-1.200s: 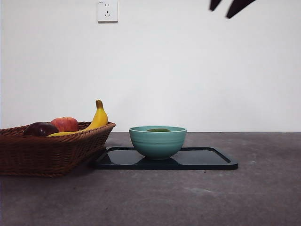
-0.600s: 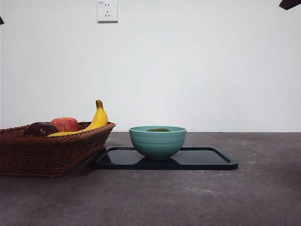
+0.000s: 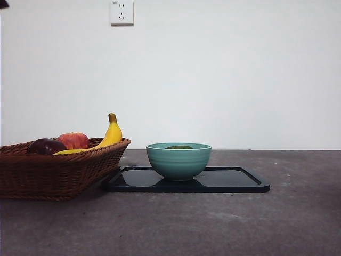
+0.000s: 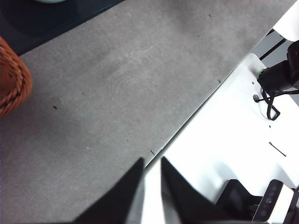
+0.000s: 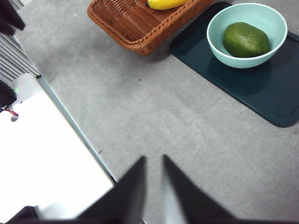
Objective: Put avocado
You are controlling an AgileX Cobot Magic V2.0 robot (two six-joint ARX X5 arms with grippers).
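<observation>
The dark olive-green avocado [image 5: 245,39] lies inside the teal bowl [image 5: 215,44], which stands on the black tray [image 5: 261,93]. In the front view only the avocado's top [image 3: 179,147] shows over the bowl's rim [image 3: 178,160]. My right gripper [image 5: 153,159] is shut and empty, high above the grey table near its front edge, well away from the bowl. My left gripper [image 4: 151,161] is shut and empty, high over the table's edge. A black arm tip [image 3: 2,3] shows at the front view's top left corner.
A wicker basket [image 3: 58,170] stands left of the tray [image 3: 229,181], touching it, with a banana [image 3: 112,133], a red apple [image 3: 73,140] and a dark maroon fruit [image 3: 46,146]. A white surface with cables [image 4: 243,130] lies beyond the table's edge.
The black arm tips at the top right of the front view have moved sideways out of the picture. A small black tip now shows at the top left corner. The things have not moved.
</observation>
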